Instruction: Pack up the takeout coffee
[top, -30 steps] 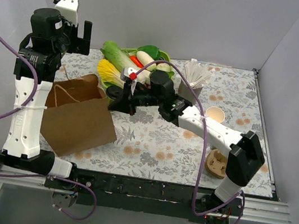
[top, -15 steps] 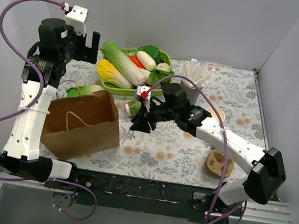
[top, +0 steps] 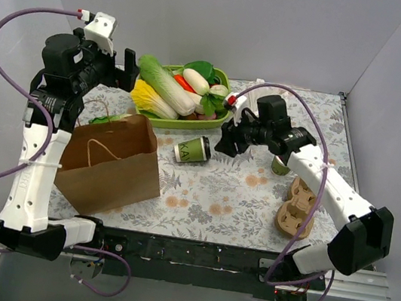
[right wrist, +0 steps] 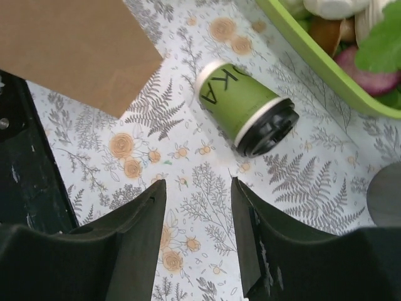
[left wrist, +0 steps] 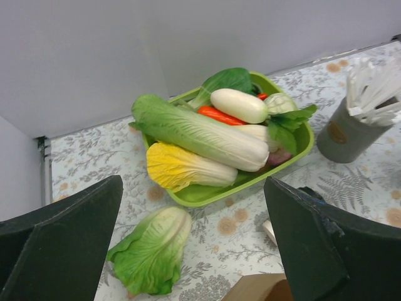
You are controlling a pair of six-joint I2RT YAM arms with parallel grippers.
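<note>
The brown paper bag (top: 111, 163) is standing in a different pose than a second ago. The takeout coffee (top: 193, 150) is now lying on its side on the surface (top: 224, 192) beside the bag, not inside it, so it is probably needing a regrasp. The right pincer (top: 226, 141), clenched earlier, is now released and is withdrawing. The left pincer (top: 128, 70) is hanging released.
</note>
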